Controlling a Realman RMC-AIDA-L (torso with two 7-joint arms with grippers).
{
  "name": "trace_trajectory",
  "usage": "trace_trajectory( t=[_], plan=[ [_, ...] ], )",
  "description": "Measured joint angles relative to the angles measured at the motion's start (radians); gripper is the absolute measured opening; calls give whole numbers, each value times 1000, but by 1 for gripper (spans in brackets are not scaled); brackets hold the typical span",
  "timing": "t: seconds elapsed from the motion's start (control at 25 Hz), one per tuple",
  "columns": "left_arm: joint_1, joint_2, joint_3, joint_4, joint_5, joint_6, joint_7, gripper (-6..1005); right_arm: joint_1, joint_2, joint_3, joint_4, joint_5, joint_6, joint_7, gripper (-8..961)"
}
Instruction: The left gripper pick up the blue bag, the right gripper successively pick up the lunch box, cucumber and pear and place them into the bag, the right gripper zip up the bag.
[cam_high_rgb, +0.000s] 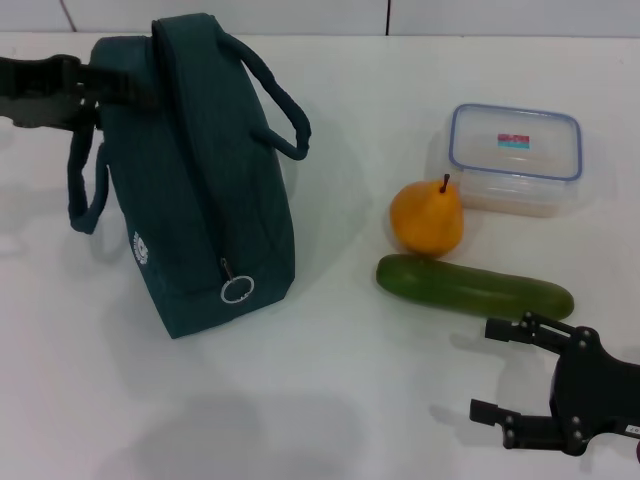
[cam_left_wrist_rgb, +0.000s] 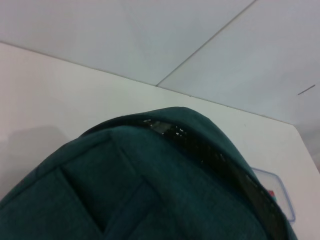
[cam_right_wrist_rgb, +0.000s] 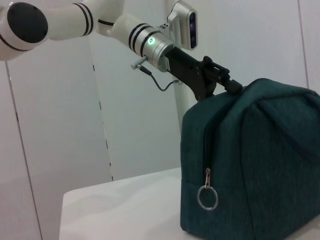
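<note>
The blue bag (cam_high_rgb: 200, 180) stands upright on the white table, left of centre, with its zipper ring pull (cam_high_rgb: 237, 289) facing me. My left gripper (cam_high_rgb: 105, 88) reaches in from the far left and is shut on the bag's top rear edge; the right wrist view shows this left gripper (cam_right_wrist_rgb: 222, 80) pinching the bag (cam_right_wrist_rgb: 260, 160). To the right lie the lunch box (cam_high_rgb: 515, 155), the pear (cam_high_rgb: 427, 218) in front of it, and the cucumber (cam_high_rgb: 475, 285) nearest me. My right gripper (cam_high_rgb: 495, 370) hovers open just in front of the cucumber, holding nothing.
Loop handles (cam_high_rgb: 285, 120) hang off both sides of the bag. The left wrist view is filled by the bag's top (cam_left_wrist_rgb: 150, 190), with a corner of the lunch box (cam_left_wrist_rgb: 277, 192) beyond. A wall (cam_high_rgb: 300, 15) rises behind the table's far edge.
</note>
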Motion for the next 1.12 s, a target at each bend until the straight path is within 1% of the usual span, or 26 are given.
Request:
trace_trajectory(
  t=[0.16, 0.36, 0.6, 0.8, 0.92, 1.04, 1.12],
  plan=[
    [-1, -7, 10, -2, 1, -25, 2, 768, 0, 0, 1, 0, 0, 0, 0, 870],
    [1, -10, 30, -2, 1, -31, 36, 761, 0, 0, 1, 0, 0, 0, 0, 870],
    [-3, -13, 52, -9, 0, -32, 49, 551, -1, 0, 1, 0, 0, -2, 0, 869],
    [-4, -12, 53, -14, -18, -33, 48, 304, -1, 2, 1, 0, 0, -3, 0, 869],
    [-5, -11, 54, -12, -20, -33, 45, 104, -4, 3, 1, 0, 0, -3, 0, 869],
    [-5, -12, 54, -10, -23, -32, 41, 74, -8, 6, 4, 0, 2, -7, 0, 870],
    [-5, -12, 54, -7, -41, -27, 32, 54, -15, 10, 28, 0, 7, -25, 5, 870]
  ],
)
